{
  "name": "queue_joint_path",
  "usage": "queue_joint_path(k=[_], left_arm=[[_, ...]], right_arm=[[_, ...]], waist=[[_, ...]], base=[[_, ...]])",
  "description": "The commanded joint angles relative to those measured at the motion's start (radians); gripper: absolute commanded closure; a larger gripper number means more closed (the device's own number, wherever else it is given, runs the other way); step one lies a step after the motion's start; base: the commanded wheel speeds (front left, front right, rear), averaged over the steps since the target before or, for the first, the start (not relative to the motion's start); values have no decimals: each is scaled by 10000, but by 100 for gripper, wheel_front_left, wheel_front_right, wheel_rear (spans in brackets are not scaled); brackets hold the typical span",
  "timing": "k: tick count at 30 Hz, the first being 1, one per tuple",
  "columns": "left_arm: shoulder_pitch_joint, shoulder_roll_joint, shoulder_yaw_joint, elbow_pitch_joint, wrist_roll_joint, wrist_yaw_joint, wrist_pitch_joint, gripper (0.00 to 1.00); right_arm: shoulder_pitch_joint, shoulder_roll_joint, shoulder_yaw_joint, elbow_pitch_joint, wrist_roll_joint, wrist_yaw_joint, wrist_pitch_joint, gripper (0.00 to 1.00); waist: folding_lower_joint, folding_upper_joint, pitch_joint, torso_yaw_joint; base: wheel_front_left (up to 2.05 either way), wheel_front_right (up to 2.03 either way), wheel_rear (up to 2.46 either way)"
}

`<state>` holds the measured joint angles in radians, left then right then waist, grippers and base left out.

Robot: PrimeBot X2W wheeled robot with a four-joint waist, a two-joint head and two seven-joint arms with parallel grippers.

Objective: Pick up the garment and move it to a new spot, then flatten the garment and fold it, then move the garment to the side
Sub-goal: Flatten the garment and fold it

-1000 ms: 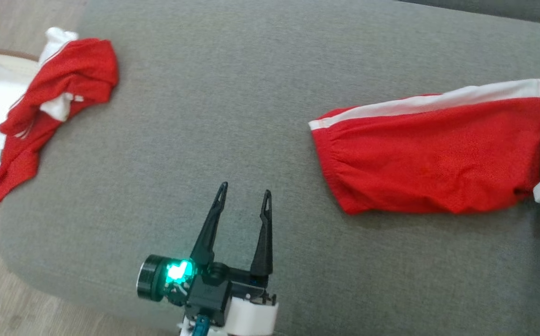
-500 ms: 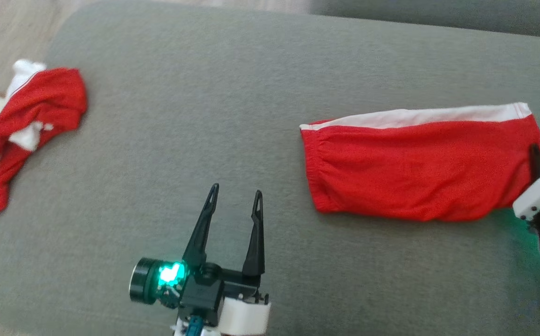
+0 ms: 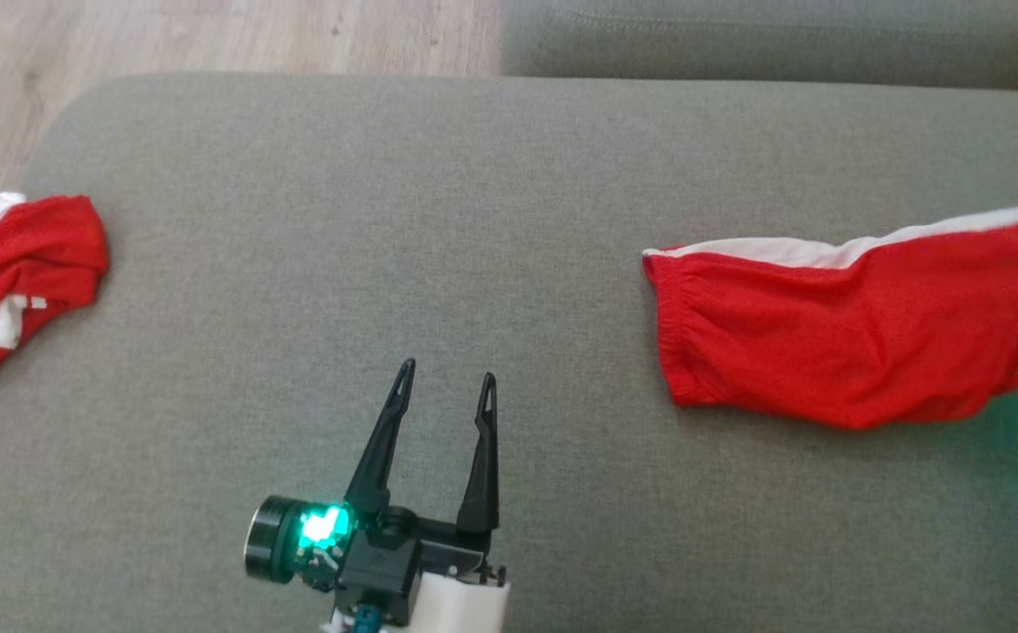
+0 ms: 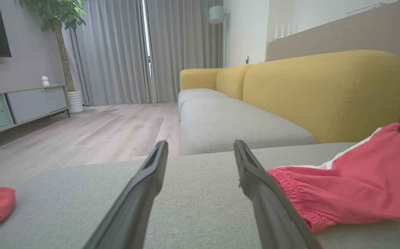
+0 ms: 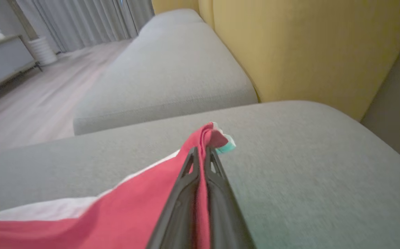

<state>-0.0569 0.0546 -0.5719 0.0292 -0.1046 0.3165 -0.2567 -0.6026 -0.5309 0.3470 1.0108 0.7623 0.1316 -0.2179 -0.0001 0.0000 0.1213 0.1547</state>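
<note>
Underneath both arms spreads a grey cushion [image 3: 386, 220]. Nearest the head camera, the left gripper [image 3: 447, 373] sits low over it, its two dark fingers spread apart with nothing between them. Further out on the right lies the garment [image 3: 843, 343], red shorts with a white side stripe. Its elastic waistband points towards the middle of the cushion and its right end is lifted. The right gripper [image 5: 202, 152] has its fingers pressed together on that raised red edge, pinching the cloth. At the cushion's left edge a second red and white garment [image 3: 17, 264] sits crumpled. Beyond are a wooden floor [image 3: 210, 35], another grey seat [image 4: 234, 128] and a yellow backrest [image 4: 324, 93].
</note>
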Motion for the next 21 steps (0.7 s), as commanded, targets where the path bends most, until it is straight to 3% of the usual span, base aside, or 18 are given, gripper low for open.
queue_joint_path(k=[1, 17, 18, 19, 20, 21], left_arm=[[-102, -43, 400, -301, 22, -18, -51, 0], [392, -43, 651, -268, 208, -370, -51, 0], [395, -43, 663, -257, 214, -374, -51, 0], [397, -43, 674, -244, 217, -377, -51, 0], [399, -43, 688, -238, 220, -375, -51, 0], [402, -43, 701, -235, 221, -375, -51, 0]], right_arm=[[-91, -103, 162, -332, -50, -9, -173, 100], [544, 2583, 1182, -2890, -893, -9, 265, 100], [613, 2776, 1216, -2983, -937, -9, 337, 78], [690, 2953, 1233, -3086, -953, -9, 420, 26], [756, 3090, 1217, -3216, -975, -9, 445, 0], [827, 3186, 1194, -3352, -1003, -9, 473, 0]], waist=[[1, 0, -99, 33], [1, 0, -795, 703], [1, 0, -789, 739], [1, 0, -783, 769], [1, 0, -778, 789], [1, 0, -780, 802]], base=[[0, 0, 0], [0, 0, 0], [0, 0, 0], [0, 0, 0], [0, 0, 0], [0, 0, 0]])
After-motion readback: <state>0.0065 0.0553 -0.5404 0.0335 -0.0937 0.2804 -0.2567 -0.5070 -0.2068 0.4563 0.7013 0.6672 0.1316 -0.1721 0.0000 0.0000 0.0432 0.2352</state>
